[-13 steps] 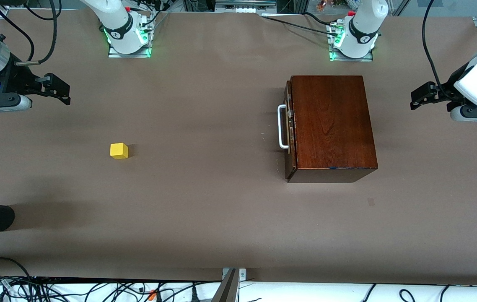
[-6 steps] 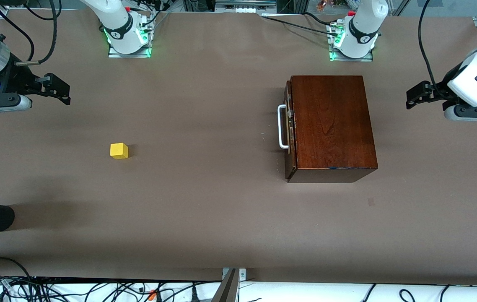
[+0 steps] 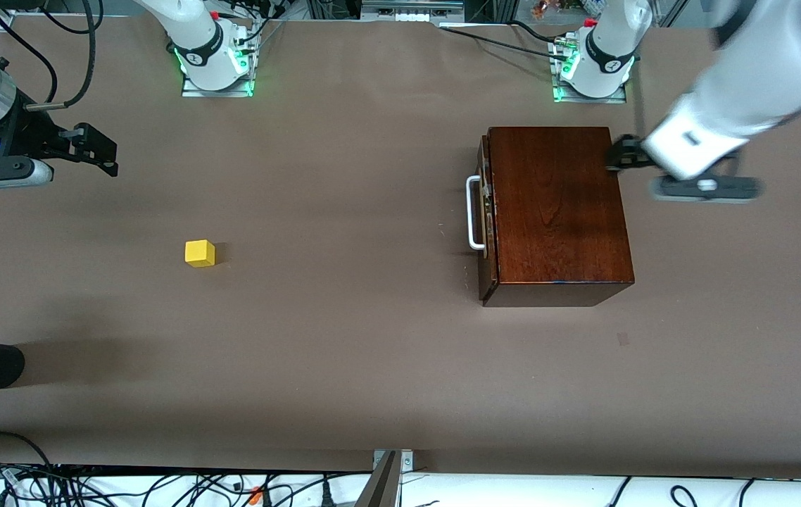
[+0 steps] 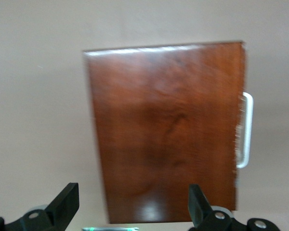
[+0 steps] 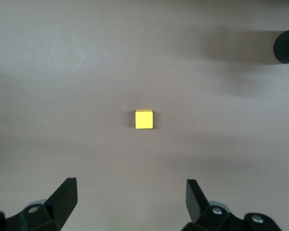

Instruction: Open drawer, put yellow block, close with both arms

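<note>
Hovering left gripper [image 3: 619, 156] over drawer [image 3: 486, 211]

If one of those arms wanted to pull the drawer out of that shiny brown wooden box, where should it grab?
Probably the white U-shaped handle on the dark drawer front of the glossy reddish-brown wooden box. The handle stands clear of the front, leaving a gap for one finger. Its bar runs along the front, so fingers coming from above, one each side of the bar's middle, could pinch it and pull toward the right arm's end.
</note>
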